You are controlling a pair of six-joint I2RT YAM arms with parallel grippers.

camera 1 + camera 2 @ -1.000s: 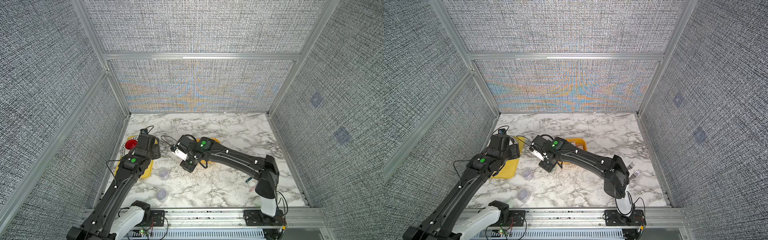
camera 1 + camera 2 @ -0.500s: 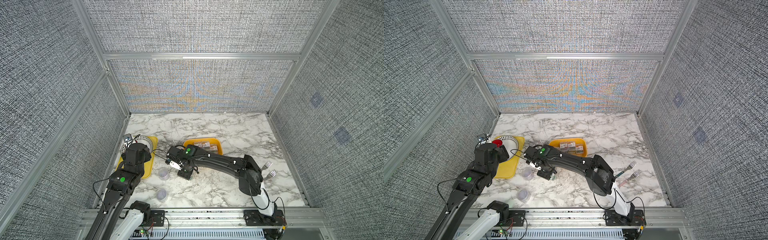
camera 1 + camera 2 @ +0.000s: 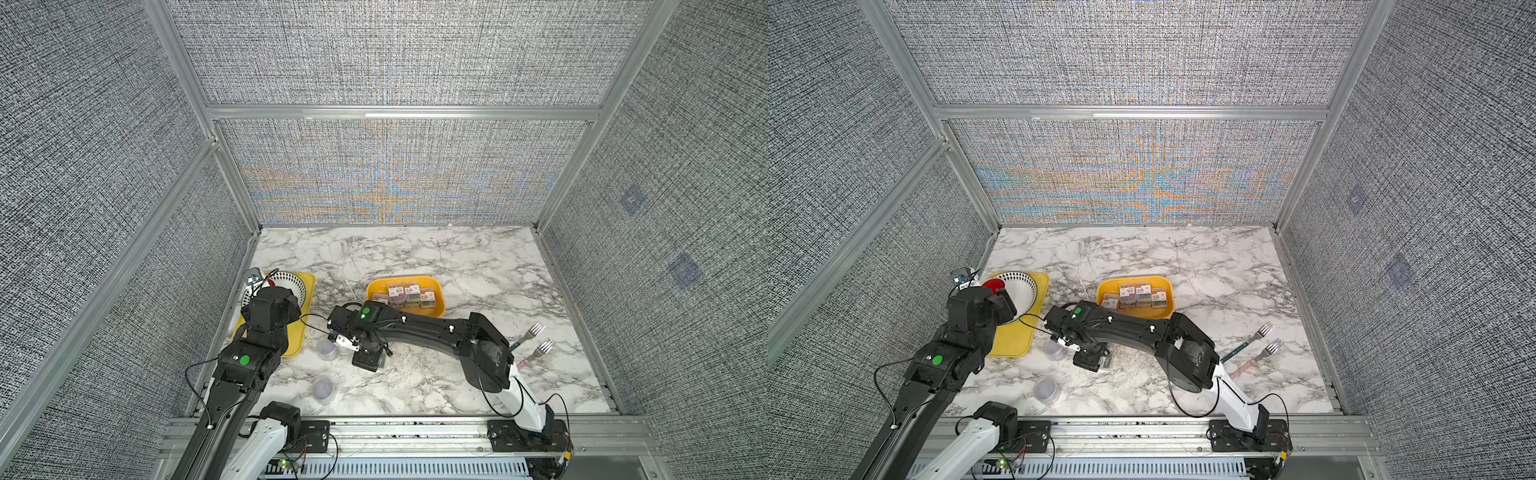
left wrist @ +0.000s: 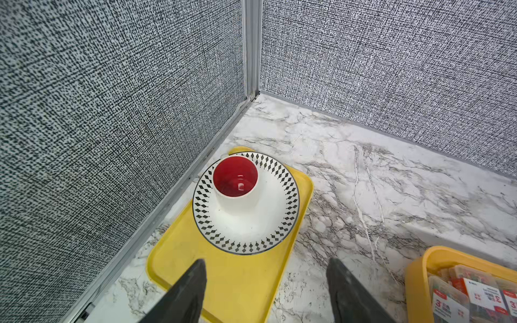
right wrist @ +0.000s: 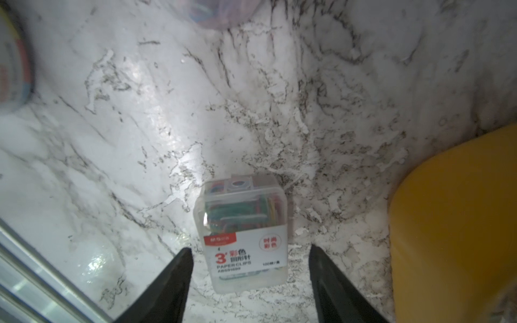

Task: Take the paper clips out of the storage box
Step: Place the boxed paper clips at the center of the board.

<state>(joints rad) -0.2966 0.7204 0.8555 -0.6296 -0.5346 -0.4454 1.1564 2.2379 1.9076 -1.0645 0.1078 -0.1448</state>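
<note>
In both top views the right gripper [image 3: 368, 360] [image 3: 1093, 360] points down at the marble table [image 3: 415, 386]. The storage box [image 3: 405, 277] [image 3: 1133, 278] lies beyond it and to its right, with paper clip cases [image 3: 405, 295] packed inside. Two round tubs [image 3: 328, 348] stand on the marble to this gripper's left, one just beside it and one nearer the robot's base. In the left wrist view the left gripper [image 4: 265, 261] hangs with jaws wide and nothing between them, above a flat yellow tray [image 4: 173, 251]. Ahead of it a patterned plate [image 4: 291, 201] carries a red-lined cup [image 4: 237, 193], and the storage box [image 4: 416, 274] is off to its right. In the right wrist view the right gripper [image 5: 250, 248] stands part-open around one paper clip case [image 5: 243, 223] lying on the marble, with a gap at each finger. The storage box [image 5: 447, 223] is just outside one finger, and a blurred tub lies ahead.
</note>
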